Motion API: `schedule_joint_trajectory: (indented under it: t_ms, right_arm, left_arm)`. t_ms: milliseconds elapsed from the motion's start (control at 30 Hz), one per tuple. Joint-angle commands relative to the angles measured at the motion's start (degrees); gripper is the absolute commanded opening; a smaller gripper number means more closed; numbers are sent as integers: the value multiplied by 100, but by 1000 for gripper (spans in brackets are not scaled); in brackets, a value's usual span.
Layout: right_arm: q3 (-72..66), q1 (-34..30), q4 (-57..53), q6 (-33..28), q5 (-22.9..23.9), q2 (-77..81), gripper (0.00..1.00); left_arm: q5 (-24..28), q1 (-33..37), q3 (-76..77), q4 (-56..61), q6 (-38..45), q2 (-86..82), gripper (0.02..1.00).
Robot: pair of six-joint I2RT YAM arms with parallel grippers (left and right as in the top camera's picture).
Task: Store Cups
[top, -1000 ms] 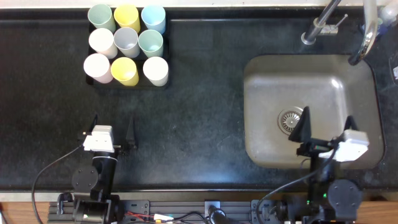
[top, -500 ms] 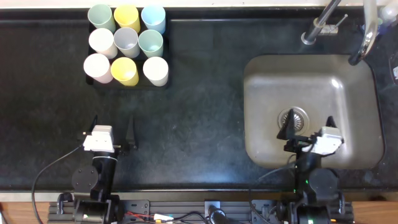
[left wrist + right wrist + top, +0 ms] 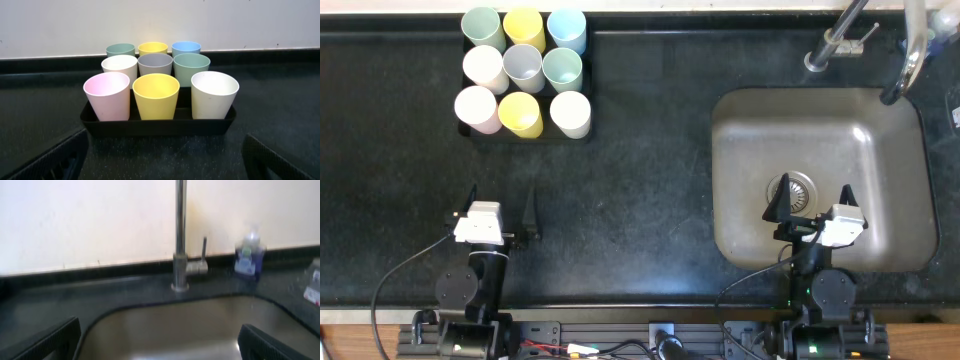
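Squarely ahead, nine cups (image 3: 156, 97) in tray (image 3: 157, 128), well beyond parted left jaws

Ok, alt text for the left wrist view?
Nine cups stand upright, three by three, in a black tray on a dark countertop before a pale wall. The nearest row is pink, yellow and white. The left gripper is open toward them.

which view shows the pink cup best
The left wrist view: the pink cup stands upright, seen side-on, in the black tray's near row. The top view gives mostly its rim and inside from above. The right wrist view faces the sink and faucet.
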Motion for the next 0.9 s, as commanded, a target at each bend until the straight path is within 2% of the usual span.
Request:
schedule_joint_trajectory:
  t_ms: [33,133,200,233,333,900]
  right_arm:
    - [-131,26,55,-20,-55,-63,998]
    - [-131,26,55,-15,-83,-63,998]
    - [-131,26,22,28,-601,-63,1000]
    - [-131,26,-55,28,-1047,-63,998]
    - [-133,26,-17,28,-1416,-63,998]
    - [-131,26,-33,24,-1318,-59,996]
  left_arm:
    - [-31,-20,-17,-9,105,-44,998]
    - [-31,-20,-17,-9,105,-44,998]
    - [-31,-20,-17,-9,105,-44,998]
    - [-31,-20,-17,-9,105,-44,998]
    - [-31,-20,-17,-9,103,-44,998]
    - [-31,-20,-17,-9,105,-44,998]
